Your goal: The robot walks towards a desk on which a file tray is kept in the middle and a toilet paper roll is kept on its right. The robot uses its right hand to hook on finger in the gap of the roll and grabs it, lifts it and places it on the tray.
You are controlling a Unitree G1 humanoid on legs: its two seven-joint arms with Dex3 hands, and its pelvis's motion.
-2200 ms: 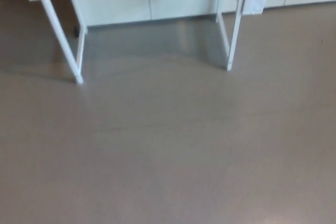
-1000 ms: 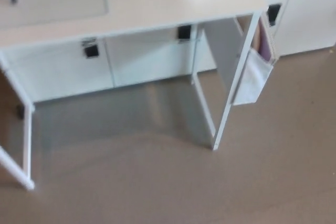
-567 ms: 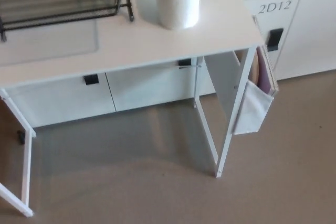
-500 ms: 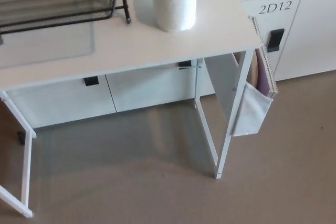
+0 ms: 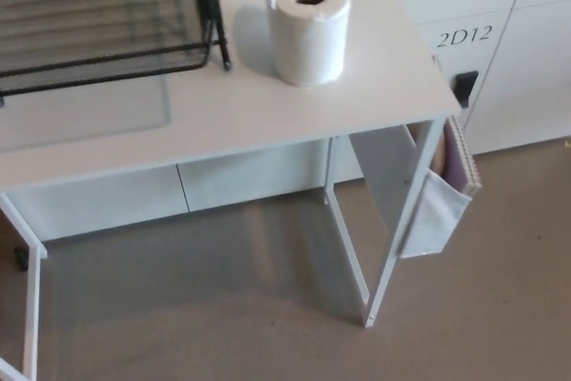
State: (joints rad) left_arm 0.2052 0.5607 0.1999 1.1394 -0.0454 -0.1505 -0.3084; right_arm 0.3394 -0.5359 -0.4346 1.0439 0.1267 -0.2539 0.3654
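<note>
toilet paper roll (image 5: pixel 309 30): 1 (upright) | file tray (image 5: pixel 107 24): 1 | desk (image 5: pixel 268 104): 1 | hands: none visible

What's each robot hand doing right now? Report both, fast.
Left robot hand: not in view, state cannot be told.
Right robot hand: not in view, state cannot be told.

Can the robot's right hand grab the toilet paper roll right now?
Probably not yet. No hand shows in the head view. The toilet paper roll stands upright on the desk, core hole up, with nothing on it or crowding it, so the way looks free.
</note>
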